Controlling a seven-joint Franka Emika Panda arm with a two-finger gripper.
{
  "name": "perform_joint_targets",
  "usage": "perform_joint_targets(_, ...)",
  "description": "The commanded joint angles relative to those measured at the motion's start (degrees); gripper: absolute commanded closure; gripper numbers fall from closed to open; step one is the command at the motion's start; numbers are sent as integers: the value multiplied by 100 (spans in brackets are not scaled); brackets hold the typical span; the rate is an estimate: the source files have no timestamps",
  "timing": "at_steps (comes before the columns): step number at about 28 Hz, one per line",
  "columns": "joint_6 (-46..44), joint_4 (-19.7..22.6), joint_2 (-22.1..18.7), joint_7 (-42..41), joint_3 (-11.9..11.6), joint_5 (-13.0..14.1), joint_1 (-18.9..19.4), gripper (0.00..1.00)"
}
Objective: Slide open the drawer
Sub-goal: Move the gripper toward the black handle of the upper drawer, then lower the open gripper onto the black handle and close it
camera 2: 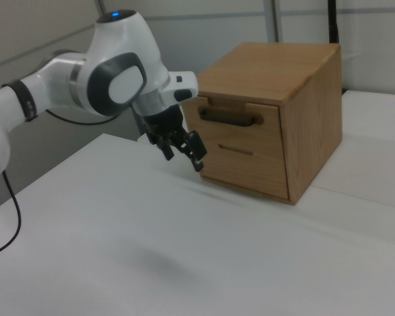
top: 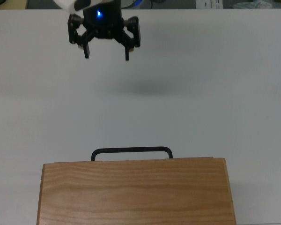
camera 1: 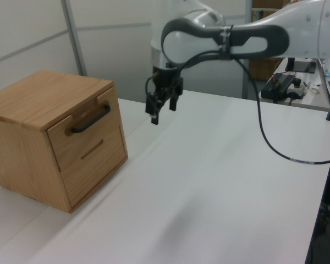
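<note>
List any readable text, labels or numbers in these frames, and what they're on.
None can be read.
Cabinet, drawer, tool, arm: no text or labels visible.
Items on the far desk in the left view: any markings are too small to read.

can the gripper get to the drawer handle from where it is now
Probably yes. The gripper hangs open above the bare white table, apart from the cabinet, and nothing lies between it and the drawer's black handle, which juts out from the closed drawer.
</note>
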State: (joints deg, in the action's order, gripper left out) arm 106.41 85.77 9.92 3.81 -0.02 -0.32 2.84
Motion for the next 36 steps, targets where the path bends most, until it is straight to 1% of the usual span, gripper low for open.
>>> perform_joint_targets(1, 915, 54, 229, 383, -42, 32, 77, 0)
perform_joint_targets(3, 1249, 54, 317, 471, -42, 6, 85, 0)
perform_joint_targets(6, 1786, 54, 466, 664, -42, -21, 199, 0)
perform_joint_targets(9, 2242, 54, 537, 1024, -42, -29, 200, 0)
perform_joint_targets(10, 2566, 54, 563, 1382, -33, -55, 200, 0)
perform_joint_targets(14, 3113, 63, 642, 2349, -42, -56, 200, 0)
perform_joint_targets(15, 3175, 63, 651, 2587, -42, -64, 200, 0)
perform_joint_targets(16, 3210, 63, 669, 3016, -42, -73, 200, 0)
perform_joint_targets(20, 3211, 54, 730, 3914, -42, -91, 200, 1)
perform_joint_targets(21, 3202, 54, 722, 4378, -42, -152, 208, 3)
perform_joint_targets(25, 3184, 54, 721, 5382, -42, -363, 243, 4)
perform_joint_targets(26, 3184, 54, 721, 5654, -42, -442, 261, 5)
perform_joint_targets(27, 3176, 54, 730, 6161, -33, -625, 296, 6)
perform_joint_targets(29, 3176, 54, 739, 6613, -33, -793, 296, 7)
perform_joint_targets(31, 3176, 54, 748, 6938, -33, -890, 296, 7)
perform_joint_targets(36, 3176, 54, 765, 7702, -16, -899, 314, 9)
